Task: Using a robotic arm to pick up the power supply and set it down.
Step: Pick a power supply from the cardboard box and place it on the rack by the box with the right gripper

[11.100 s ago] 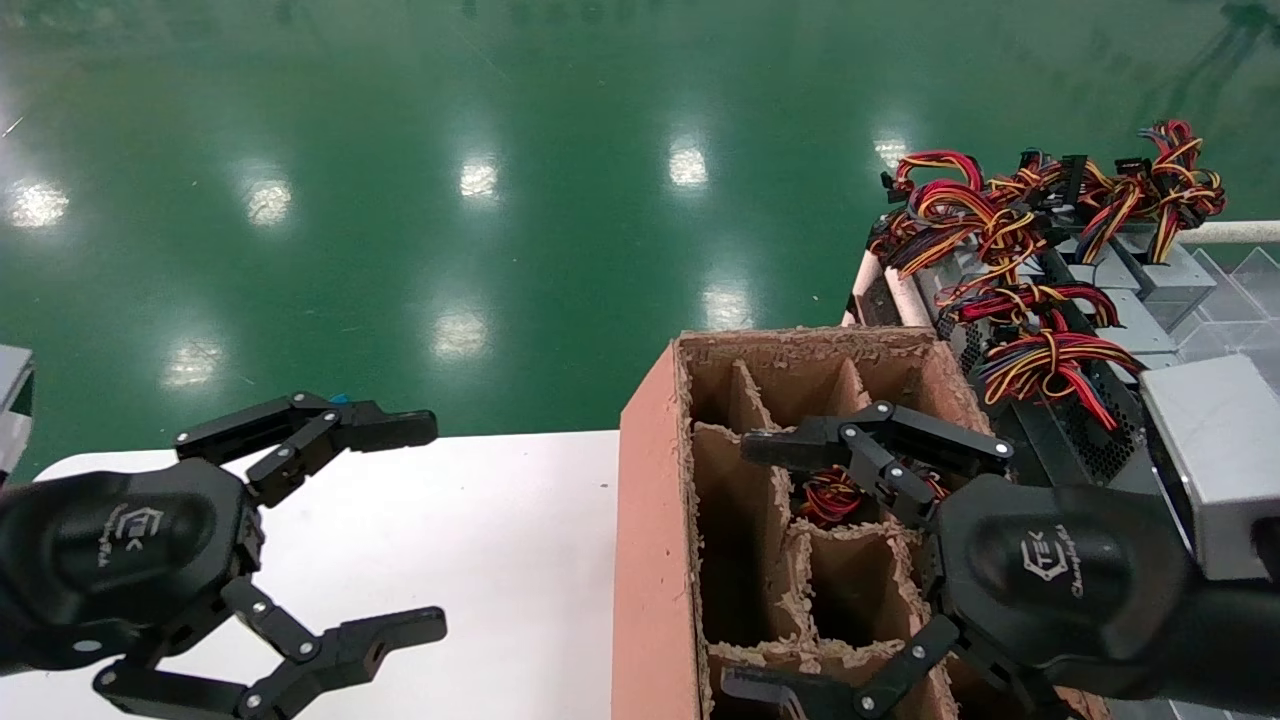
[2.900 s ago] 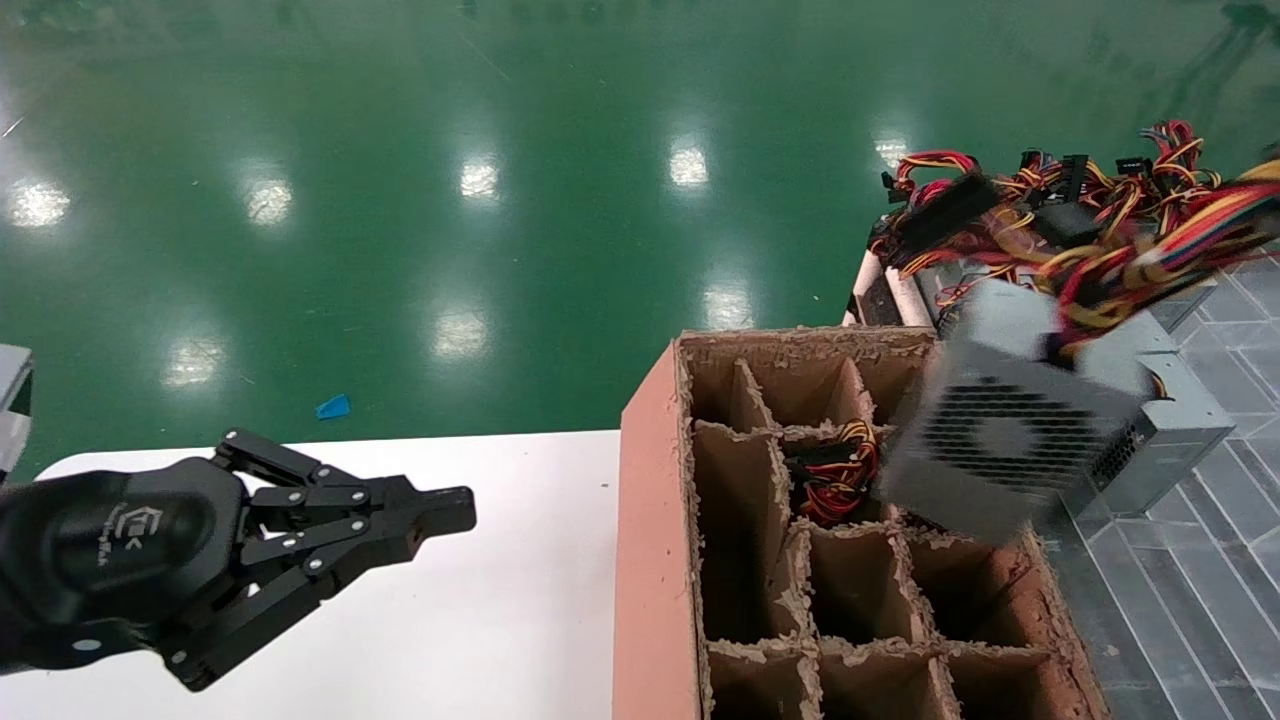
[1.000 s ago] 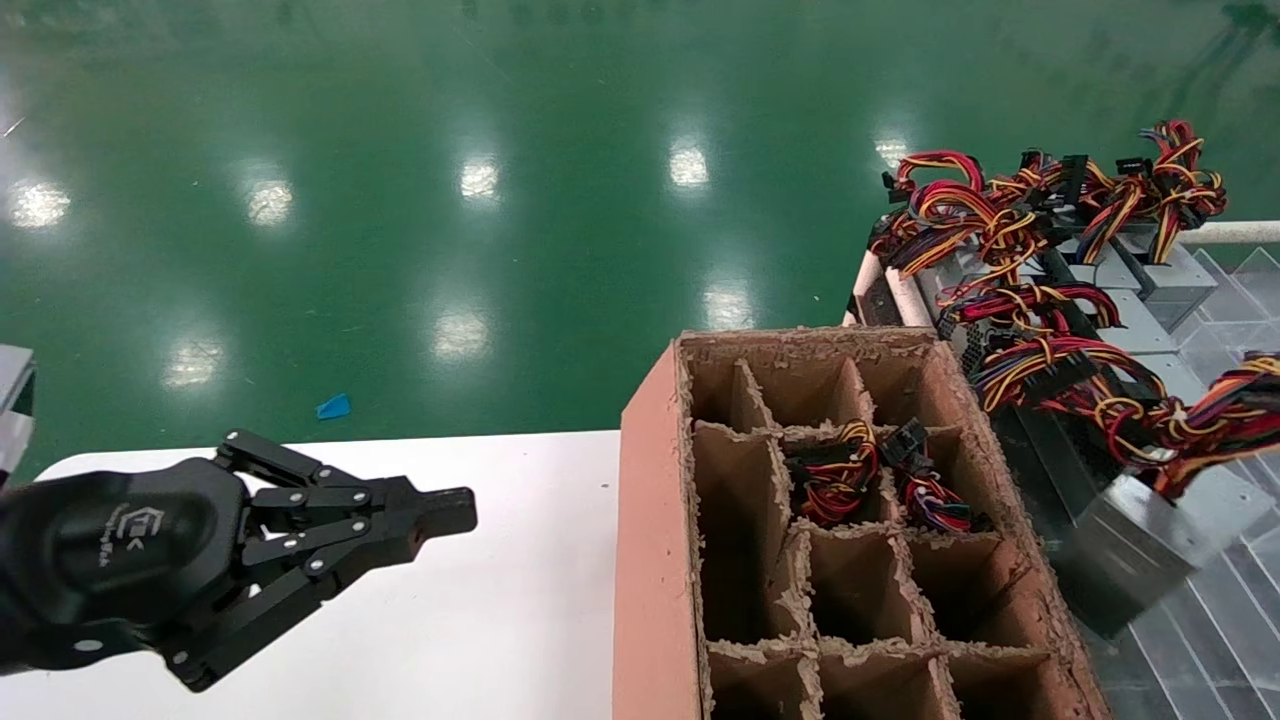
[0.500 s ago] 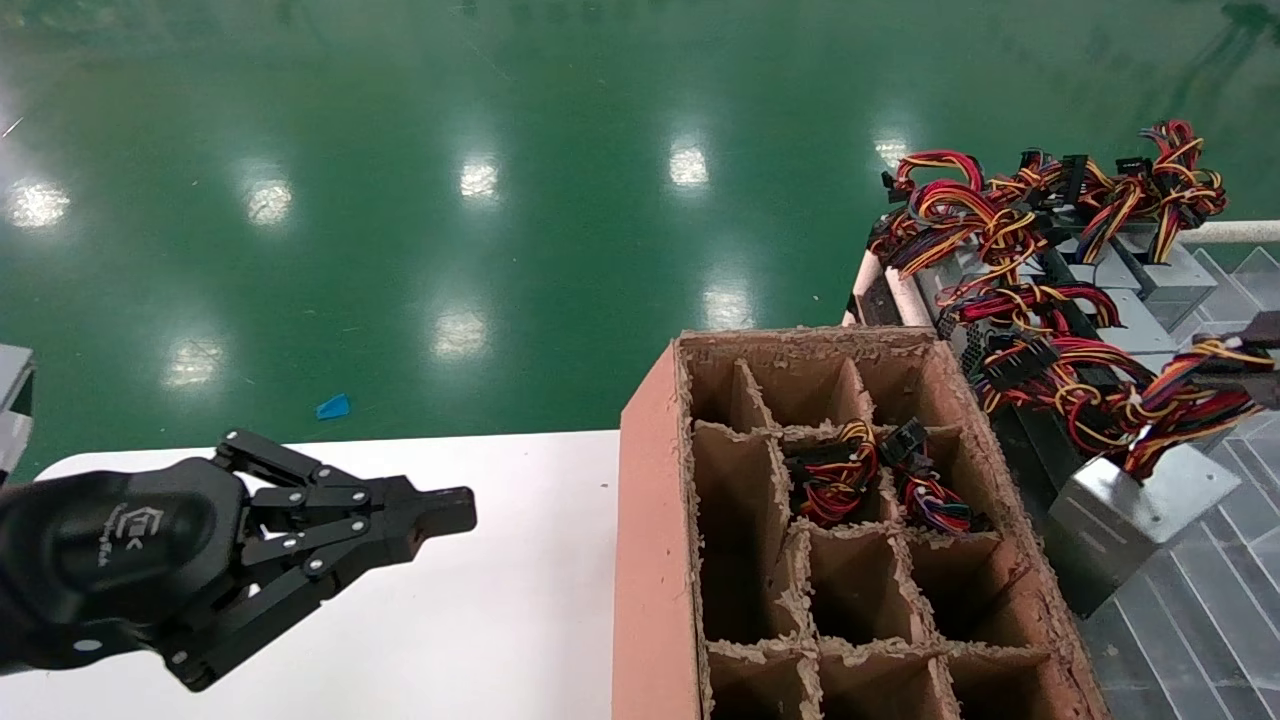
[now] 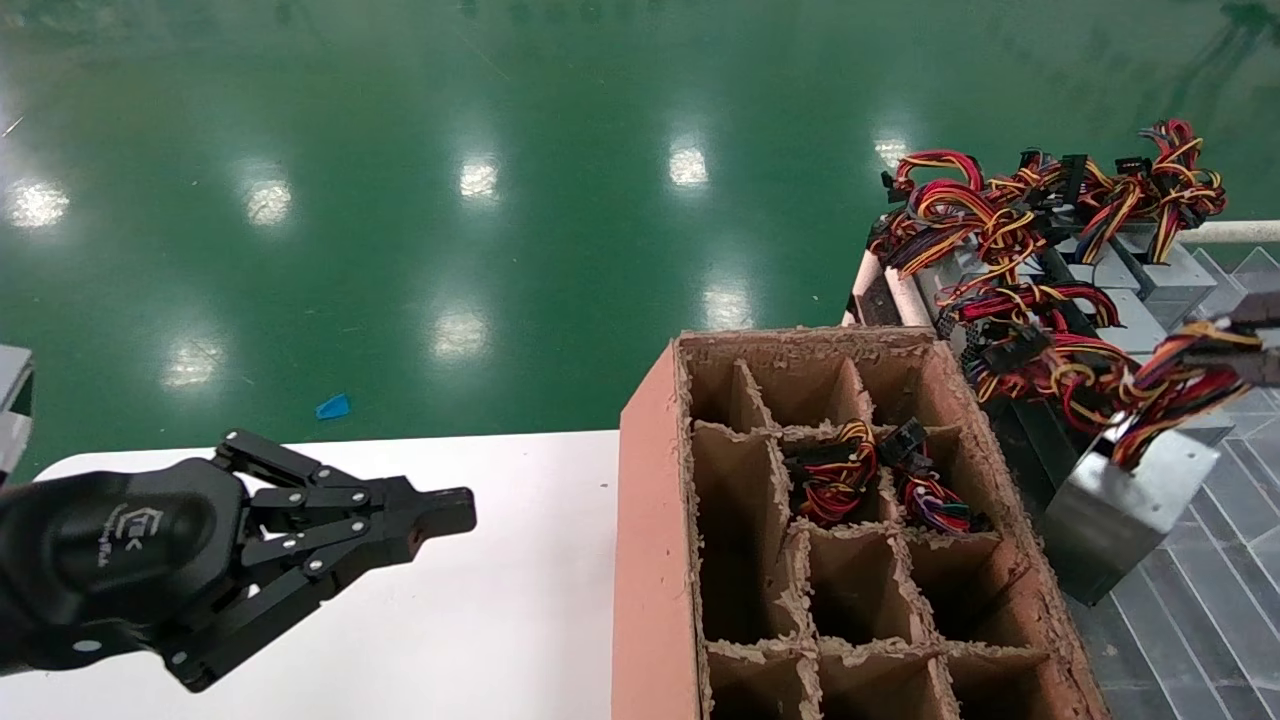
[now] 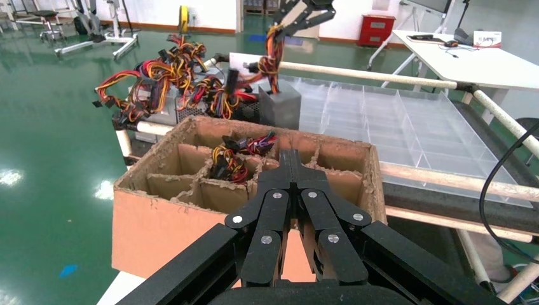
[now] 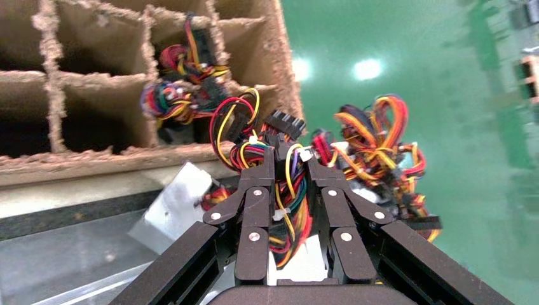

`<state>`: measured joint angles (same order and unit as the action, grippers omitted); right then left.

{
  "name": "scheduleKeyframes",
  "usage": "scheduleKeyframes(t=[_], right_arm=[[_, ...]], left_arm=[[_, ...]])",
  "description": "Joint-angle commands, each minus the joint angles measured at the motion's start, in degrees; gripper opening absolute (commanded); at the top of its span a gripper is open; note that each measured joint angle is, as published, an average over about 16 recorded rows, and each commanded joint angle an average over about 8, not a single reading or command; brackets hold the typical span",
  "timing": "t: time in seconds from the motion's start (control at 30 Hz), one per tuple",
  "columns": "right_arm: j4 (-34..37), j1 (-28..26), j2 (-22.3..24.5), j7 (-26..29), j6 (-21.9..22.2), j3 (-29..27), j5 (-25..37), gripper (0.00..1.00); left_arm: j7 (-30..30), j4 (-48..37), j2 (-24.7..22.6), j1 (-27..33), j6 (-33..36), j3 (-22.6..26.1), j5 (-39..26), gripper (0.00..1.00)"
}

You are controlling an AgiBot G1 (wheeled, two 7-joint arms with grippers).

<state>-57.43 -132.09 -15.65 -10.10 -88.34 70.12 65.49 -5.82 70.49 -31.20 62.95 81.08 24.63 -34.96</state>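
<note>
**Power supply in transit, set-down pending**

- Brown cardboard divider box [image 5: 850, 530]: at the white desk's [image 5: 480, 600] right edge; wire bundles in two cells.
- Grey sheet-metal power supply [image 5: 1120, 510]: hangs tilted by its wire bundle [image 7: 289, 210], just beside the box's right wall, over the clear tray rack [image 5: 1200, 620].
- Right gripper [image 7: 291, 166]: clamped on those wires. Next: lower, then release.
- Left gripper [image 5: 440, 512]: closed, empty, parked above the desk.
</note>
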Motion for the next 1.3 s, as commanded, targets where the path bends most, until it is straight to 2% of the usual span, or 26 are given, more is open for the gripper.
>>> scheduleKeyframes(t=[0.03, 0.37, 0.63, 0.8, 1.0, 1.3], right_arm=[[0.62, 0.00, -0.21, -0.81, 0.27, -0.09, -0.26, 0.00], [2.08, 0.55, -0.53, -1.55, 0.07, 0.22, -1.42, 0.00], [7.17, 3.36, -1.81, -3.24, 1.79, 1.58, -1.45, 0.00], [12.39, 5.19, -4.01, -6.78, 3.83, 1.79, -2.16, 0.00], [21.87, 7.35, -8.48, -12.79, 5.89, 1.30, -4.16, 0.00], [34.48, 7.51, -14.40, -23.15, 4.78, 0.06, -6.21, 0.00]], left_arm=[[0.00, 0.00, 0.00, 0.00, 0.00, 0.00, 0.00, 0.00], [0.00, 0.00, 0.00, 0.00, 0.00, 0.00, 0.00, 0.00], [0.00, 0.00, 0.00, 0.00, 0.00, 0.00, 0.00, 0.00], [0.00, 0.00, 0.00, 0.00, 0.00, 0.00, 0.00, 0.00], [0.00, 0.00, 0.00, 0.00, 0.00, 0.00, 0.00, 0.00], [0.00, 0.00, 0.00, 0.00, 0.00, 0.00, 0.00, 0.00]])
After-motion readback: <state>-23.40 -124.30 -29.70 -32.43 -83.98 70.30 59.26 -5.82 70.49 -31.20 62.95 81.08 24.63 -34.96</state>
